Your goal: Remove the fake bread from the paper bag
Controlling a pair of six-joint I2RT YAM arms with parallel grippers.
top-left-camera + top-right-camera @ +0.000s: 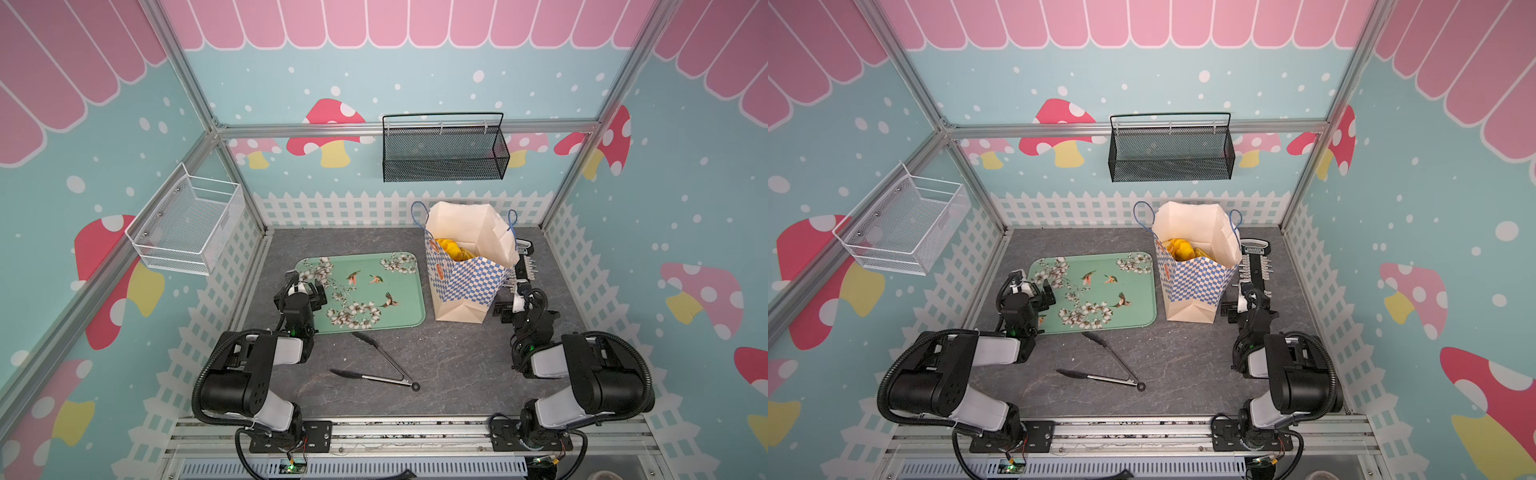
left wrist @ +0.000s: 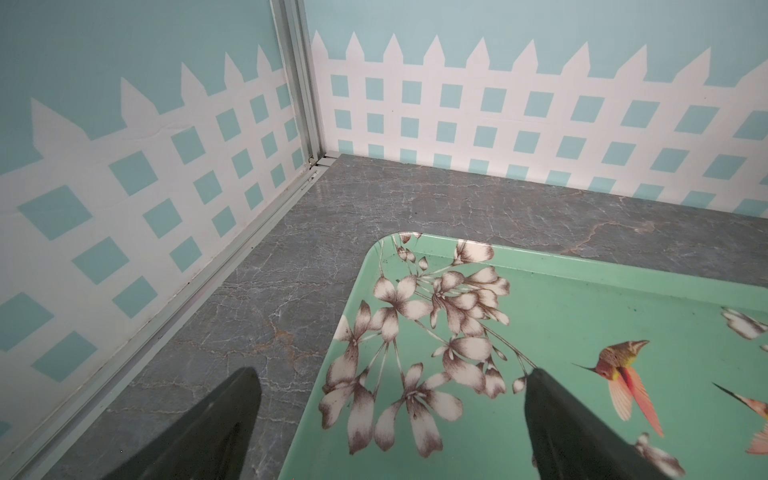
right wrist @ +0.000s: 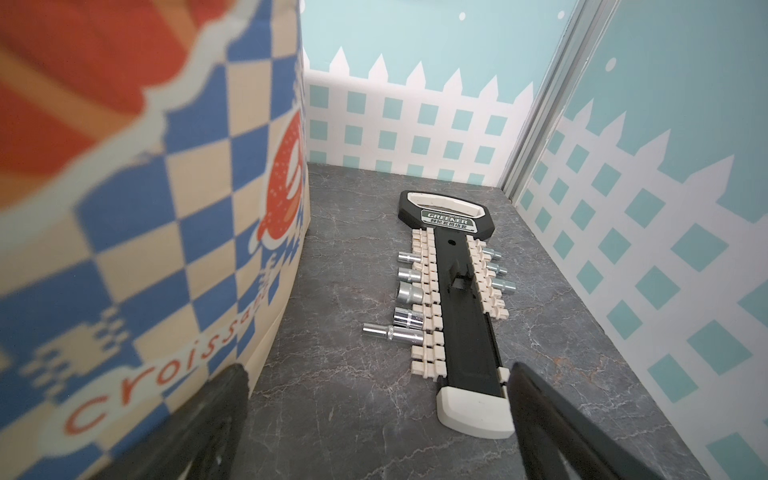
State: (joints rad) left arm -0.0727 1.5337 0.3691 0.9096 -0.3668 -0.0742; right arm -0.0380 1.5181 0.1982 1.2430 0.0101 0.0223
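Note:
The paper bag [image 1: 469, 274] [image 1: 1196, 274] stands upright and open at the back right of the table, cream with a blue checkered band. Golden-orange fake bread [image 1: 451, 248] [image 1: 1179, 248] shows inside its mouth. My right gripper [image 1: 519, 286] [image 3: 376, 368] is open and empty, low beside the bag's right side; the bag [image 3: 145, 208] fills one side of the right wrist view. My left gripper [image 1: 305, 286] [image 2: 392, 372] is open and empty, straddling the left edge of the green floral tray [image 1: 409, 291] [image 2: 582, 316].
Black tongs [image 1: 382, 361] [image 1: 1108, 361] lie open on the table in front of the tray. A socket holder [image 1: 525, 259] [image 3: 457, 299] lies behind my right gripper. A black mesh basket [image 1: 444, 149] and a white one [image 1: 187, 224] hang on the walls.

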